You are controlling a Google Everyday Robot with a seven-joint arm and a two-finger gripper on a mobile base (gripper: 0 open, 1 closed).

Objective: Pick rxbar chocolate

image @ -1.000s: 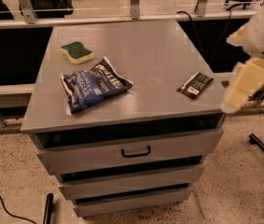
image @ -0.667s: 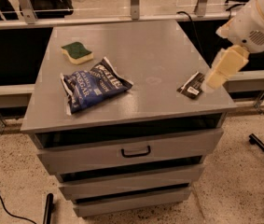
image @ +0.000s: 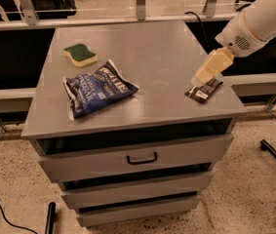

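The white arm [image: 260,19] is reaching in from the upper right corner, sloping down and to the left over the right side of the grey cabinet [image: 152,52]. Its rounded wrist housing is hanging just off the cabinet's right edge. From the wrist, the pale yellow gripper [image: 199,78] is pointing down and left, with its tip showing over the far end of the chocolate bar [image: 207,91].

The bar is lying flat near the front right corner of the cabinet top, angled, with its white patch facing the front edge. The gripper is showing as one pale block, so I cannot tell whether it is wide or narrow, nor whether it is touching the bar or hanging above it. The tip is covering the far end of the bar.

The arm is running out of view at the top and right edges, so its upper part and the base are not showing. The blue chip bag [image: 98,87] is lying well apart on the left, and the green-and-yellow sponge [image: 80,54] is sitting behind it. The print on the bar is too small to read.
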